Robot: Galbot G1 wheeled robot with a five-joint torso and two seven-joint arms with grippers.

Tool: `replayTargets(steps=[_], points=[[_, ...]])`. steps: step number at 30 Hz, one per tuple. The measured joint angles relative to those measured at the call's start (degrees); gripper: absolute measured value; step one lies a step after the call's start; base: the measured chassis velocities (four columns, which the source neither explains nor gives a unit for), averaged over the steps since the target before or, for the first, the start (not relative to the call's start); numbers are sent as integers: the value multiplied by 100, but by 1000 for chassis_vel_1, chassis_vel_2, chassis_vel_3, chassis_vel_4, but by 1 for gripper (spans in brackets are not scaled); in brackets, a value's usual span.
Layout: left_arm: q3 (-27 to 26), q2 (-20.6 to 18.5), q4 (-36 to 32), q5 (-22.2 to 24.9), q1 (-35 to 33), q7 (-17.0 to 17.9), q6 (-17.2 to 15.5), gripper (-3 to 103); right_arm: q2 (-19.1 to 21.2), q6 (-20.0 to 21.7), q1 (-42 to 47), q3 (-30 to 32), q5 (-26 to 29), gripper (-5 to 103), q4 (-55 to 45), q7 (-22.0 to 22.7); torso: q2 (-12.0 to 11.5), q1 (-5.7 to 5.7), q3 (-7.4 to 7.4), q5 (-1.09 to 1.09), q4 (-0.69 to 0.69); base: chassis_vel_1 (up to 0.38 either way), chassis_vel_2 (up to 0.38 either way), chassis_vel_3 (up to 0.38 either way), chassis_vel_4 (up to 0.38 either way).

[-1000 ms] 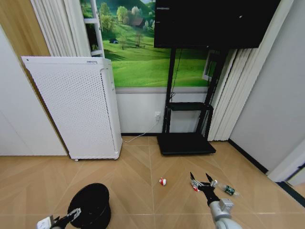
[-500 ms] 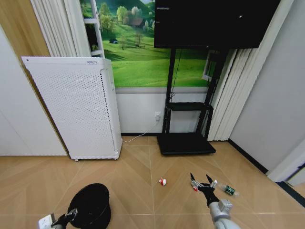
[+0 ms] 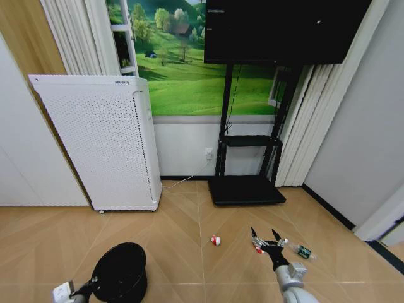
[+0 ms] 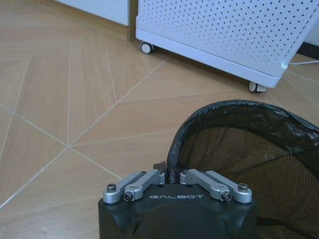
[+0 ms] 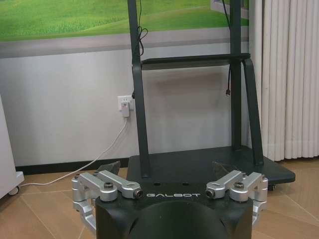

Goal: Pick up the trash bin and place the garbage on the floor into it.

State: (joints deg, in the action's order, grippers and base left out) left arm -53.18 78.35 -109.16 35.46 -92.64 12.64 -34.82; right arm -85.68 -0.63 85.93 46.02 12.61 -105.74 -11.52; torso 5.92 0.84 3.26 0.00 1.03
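**Head view: bin gripped at the rim, right gripper spread over the litter**

Head view showed the trash bin (image 3: 120, 273) low on the robot's left, standing on the wooden floor (image 3: 183, 214) in front of the white appliance (image 3: 104, 142). The left gripper (image 3: 90, 287) reached it from the lower edge of the picture. In the left wrist view the left gripper (image 4: 172, 175) had its fingers pinched together on the rim of the trash bin (image 4: 249, 144), where a black bag lined the mesh; the appliance's wheeled base (image 4: 224, 37) stood beyond it.

On the robot's right, the right gripper (image 3: 264, 235) hung above the floor with its fingers spread wide and nothing between them. A red-and-white wrapper (image 3: 216, 240) lay on the floor to its left, apart from it. A second red-and-white piece (image 3: 255, 246) showed just beside the gripper's left finger, and a small bottle with a green label (image 3: 304, 252) lay to its right. The right wrist view showed the right gripper (image 5: 169, 172) parted, facing the black TV stand (image 5: 199, 159) against the wall.
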Motion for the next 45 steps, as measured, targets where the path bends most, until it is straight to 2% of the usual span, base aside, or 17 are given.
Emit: replayTargets(steps=[4, 6, 7, 9, 11, 13, 22, 24, 26, 28, 30, 33, 37, 39, 45], points=[[23, -27, 98, -258, 101, -136, 247, 7, -31, -13, 13, -2, -27, 100, 0, -1, 1, 0, 1, 0, 0, 0, 0, 0, 0], [48, -86, 182, -480, 204, -399, 537, 7, -45, -16, 14, -2, -33, 100, -6, -1, 2, 0, 1, 0, 0, 0, 0, 0, 0], [48, -86, 182, -480, 204, -399, 537, 7, -45, -16, 14, -2, -33, 100, -6, -1, 2, 0, 1, 0, 0, 0, 0, 0, 0], [73, -165, 309, -759, 397, -787, 978, 7, -42, -17, 21, -3, -38, 100, -11, -1, 2, 0, 2, -1, 0, 0, 0, 0, 0], [84, -190, 342, -815, 451, -851, 1079, 7, -42, -17, 21, -4, -41, 100, -12, -1, 3, 0, 2, 0, 0, 0, 0, 0, 0], [134, -308, 464, -968, 684, -1065, 1371, 7, -42, -24, 25, -5, -59, 100, -23, -1, 3, 0, 2, 0, 0, 0, 0, 0, 0], [256, -616, 663, -1213, 1172, -1571, 1937, 7, -17, -67, 66, 1, -53, 100, -34, -5, 4, 1, 2, 0, 0, 0, 0, 0, 0], [260, -702, 795, -1312, 1310, -1883, 2232, 7, -16, -86, 81, 2, -42, 100, -26, -3, 4, 1, 3, 1, 1, 0, 0, 0, 0], [260, -727, 846, -1346, 1362, -1997, 2326, 7, -16, -91, 85, 2, -37, 100, -25, -2, 4, 1, 3, 0, 0, 0, 0, 0, 0], [260, -790, 951, -1467, 1565, -2386, 2584, 7, -17, -115, 104, -12, -34, 100, -17, 8, 4, 1, 3, 0, 0, 0, 0, 0, 0], [262, -803, 948, -1474, 1613, -2461, 2636, 7, -17, -117, 116, -27, -34, 100, -17, 11, 4, 1, 3, -1, -1, 0, 0, 0, 0], [352, -859, 821, -1471, 1889, -2817, 2948, 7, -36, -117, 129, -154, -36, 100, -16, 13, 4, 1, 3, 0, 1, 0, 0, 0, 0], [415, -865, 790, -1415, 2026, -3004, 3067, 7, -107, -42, 76, -259, -36, 100, -8, -4, 4, 1, 3, 1, 2, 0, 0, 0, 0], [474, -868, 717, -1239, 2082, -3217, 3080, 7, -210, 172, -16, -407, -10, 100, -43, -11, 4, 1, 3, 0, 1, 0, 0, 0, 0], [452, -904, 513, -1029, 1958, -3327, 3014, 7, -239, 387, -171, -557, -78, 100, -85, -10, 5, 1, 3, 0, 0, 0, 0, 0, 0]])
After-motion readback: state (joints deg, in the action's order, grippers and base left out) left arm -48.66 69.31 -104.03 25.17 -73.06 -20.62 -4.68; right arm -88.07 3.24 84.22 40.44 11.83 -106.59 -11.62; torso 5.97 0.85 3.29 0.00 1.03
